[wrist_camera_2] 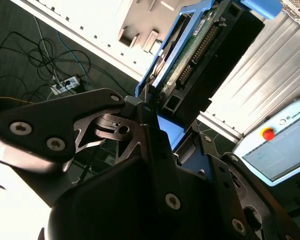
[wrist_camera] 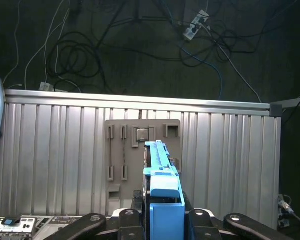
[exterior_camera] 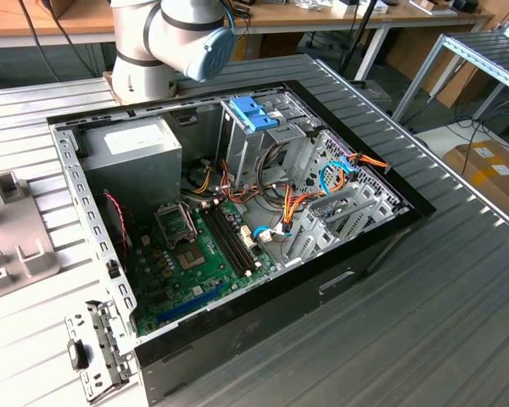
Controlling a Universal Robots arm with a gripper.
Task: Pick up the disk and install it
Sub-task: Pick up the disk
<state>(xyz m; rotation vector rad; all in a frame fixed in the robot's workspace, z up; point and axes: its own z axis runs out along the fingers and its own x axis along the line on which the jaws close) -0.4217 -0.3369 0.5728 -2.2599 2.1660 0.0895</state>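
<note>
Gripping the disk (wrist_camera: 159,162) tight in the pincer (wrist_camera: 163,214), up above the ribbed metal tabletop (wrist_camera: 230,150), over a grey fixture plate (wrist_camera: 119,150); past the edge, dark floor (wrist_camera: 155,67), tangled cables (wrist_camera: 70,56), a power strip (wrist_camera: 192,31).

Disk (wrist_camera: 162,175) — bright blue rails and tab; green circuit-board edge (wrist_camera_2: 197,52) in second wrist view. Gripper (wrist_camera_2: 162,117) matte black. Table (wrist_camera: 230,150) — silver, ribbed stripes. Computer case (exterior_camera: 339,280) black; motherboard (exterior_camera: 195,263) green; cables (exterior_camera: 301,203) orange, yellow. Arm (exterior_camera: 153,42) pale grey, blue cap.
</note>
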